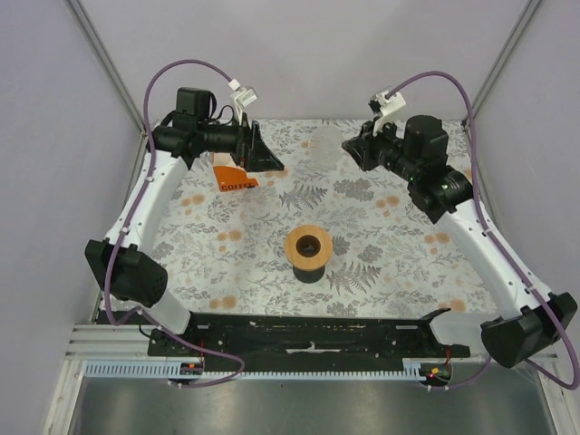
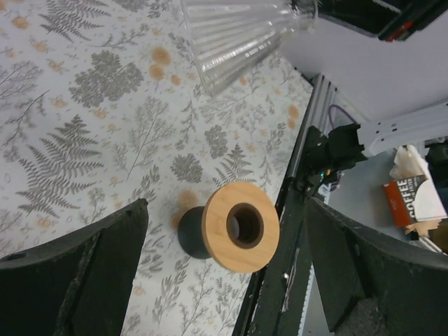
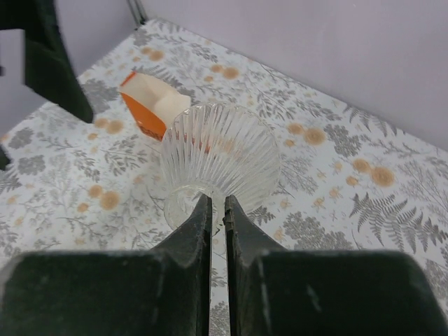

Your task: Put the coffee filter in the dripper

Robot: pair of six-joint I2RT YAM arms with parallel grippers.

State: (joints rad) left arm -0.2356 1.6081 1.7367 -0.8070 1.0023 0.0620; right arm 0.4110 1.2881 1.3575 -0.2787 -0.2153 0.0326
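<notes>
The coffee filter (image 1: 324, 148) looks like a translucent ribbed cone and is held up over the back middle of the table; it also shows in the right wrist view (image 3: 220, 150) and the left wrist view (image 2: 234, 35). My right gripper (image 1: 350, 145) (image 3: 217, 201) is at its narrow end, its jaws closed to a thin slit on the small round base. The dripper (image 1: 308, 246), with a tan rim, a dark hole and a black base, stands mid-table, and shows in the left wrist view (image 2: 240, 225). My left gripper (image 1: 265, 159) (image 2: 225, 206) is open and empty at the back left, far from the dripper.
An orange and white pack marked COFFEE (image 1: 234, 178) lies under the left gripper, left of the filter, and shows in the right wrist view (image 3: 150, 105). The black base rail (image 1: 308, 340) runs along the near edge. Grey walls close in the table.
</notes>
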